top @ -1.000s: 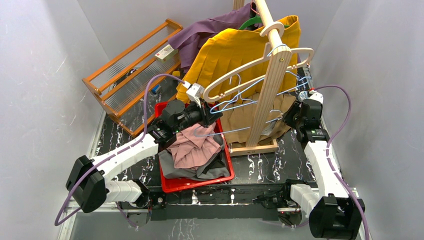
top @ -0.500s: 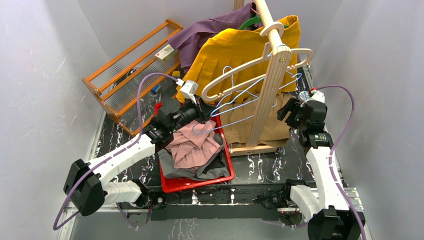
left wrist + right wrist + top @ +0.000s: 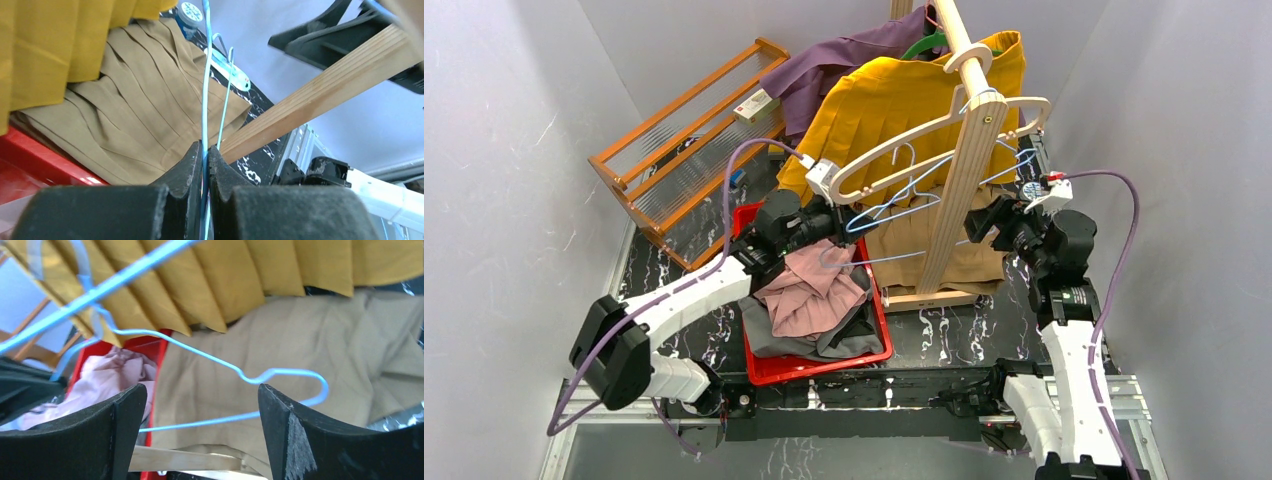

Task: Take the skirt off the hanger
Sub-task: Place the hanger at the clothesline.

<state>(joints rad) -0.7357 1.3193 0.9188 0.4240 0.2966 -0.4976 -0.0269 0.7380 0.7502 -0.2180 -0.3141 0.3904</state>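
Wooden rack: upright post mid-scene, yellow skirt hanging at its 11 o'clock.
Red bin: at the post's 8 o'clock.
Tan skirt: heaped at the rack's foot, off the hanger.
Blue wire hanger: bare, at the post's 9 o'clock.
Left claw: pinched together on the hanger wire.
Right claw: spread wide, gripping nothing, at the tan skirt's 3 o'clock.
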